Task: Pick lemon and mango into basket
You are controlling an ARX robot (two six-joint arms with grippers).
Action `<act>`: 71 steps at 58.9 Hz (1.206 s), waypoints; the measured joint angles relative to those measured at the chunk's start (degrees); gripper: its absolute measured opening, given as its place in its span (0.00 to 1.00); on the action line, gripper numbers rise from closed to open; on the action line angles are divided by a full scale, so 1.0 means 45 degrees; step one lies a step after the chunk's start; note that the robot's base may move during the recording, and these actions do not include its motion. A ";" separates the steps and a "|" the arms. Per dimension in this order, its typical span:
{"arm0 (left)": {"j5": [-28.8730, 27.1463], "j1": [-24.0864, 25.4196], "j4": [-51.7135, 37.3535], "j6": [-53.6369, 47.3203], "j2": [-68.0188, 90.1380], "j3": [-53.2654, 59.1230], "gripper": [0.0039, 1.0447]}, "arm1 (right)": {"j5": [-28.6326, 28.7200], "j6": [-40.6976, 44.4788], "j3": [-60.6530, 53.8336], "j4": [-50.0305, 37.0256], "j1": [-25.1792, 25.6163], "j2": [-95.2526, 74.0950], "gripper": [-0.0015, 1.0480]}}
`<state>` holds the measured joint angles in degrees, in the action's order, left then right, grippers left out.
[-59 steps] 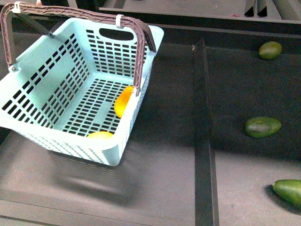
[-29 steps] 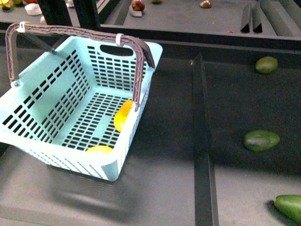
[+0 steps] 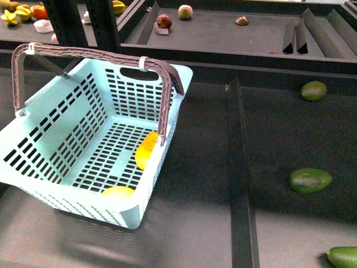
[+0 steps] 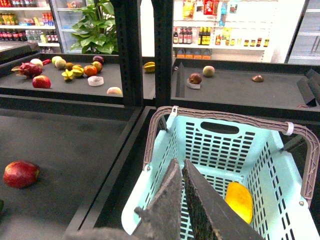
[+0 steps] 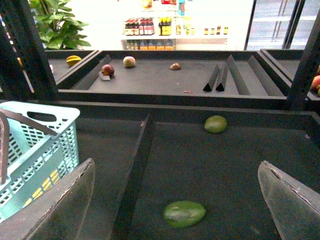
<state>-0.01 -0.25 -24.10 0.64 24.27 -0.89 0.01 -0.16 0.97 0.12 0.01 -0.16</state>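
Note:
The turquoise basket (image 3: 67, 139) with a brown handle stands tilted at the left of the front view. Inside it the yellow-orange mango (image 3: 146, 149) leans against the right wall, and the bright yellow lemon (image 3: 117, 191) lies at the near corner. The left wrist view shows the basket (image 4: 200, 150) and the mango (image 4: 239, 200) from above, with my left gripper (image 4: 180, 165) shut and empty over the basket floor. My right gripper (image 5: 176, 172) is wide open above the dark shelf, nothing between its fingers; the basket (image 5: 45, 150) is off to its side. No arm shows in the front view.
Green avocados (image 3: 310, 180) (image 3: 314, 90) (image 3: 346, 256) lie on the right shelf section, past a black divider (image 3: 237, 167). A red mango (image 4: 21, 173) lies on the left shelf. The back shelf holds assorted fruit (image 3: 164, 21) and black posts (image 3: 103, 25).
The front view has tilted upward, so the basket and avocados sit lower in frame and the back shelf has come into sight. Lemon and mango stay in the basket.

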 joint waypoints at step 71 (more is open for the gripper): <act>0.0000 0.0000 0.5338 -0.0005 -0.5314 0.0000 0.03 | 0.0000 0.0000 0.0000 0.0000 0.0000 0.0000 0.92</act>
<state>-0.01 -0.25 -0.08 0.62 0.36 -0.89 0.01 -0.16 0.97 0.12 0.01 -0.16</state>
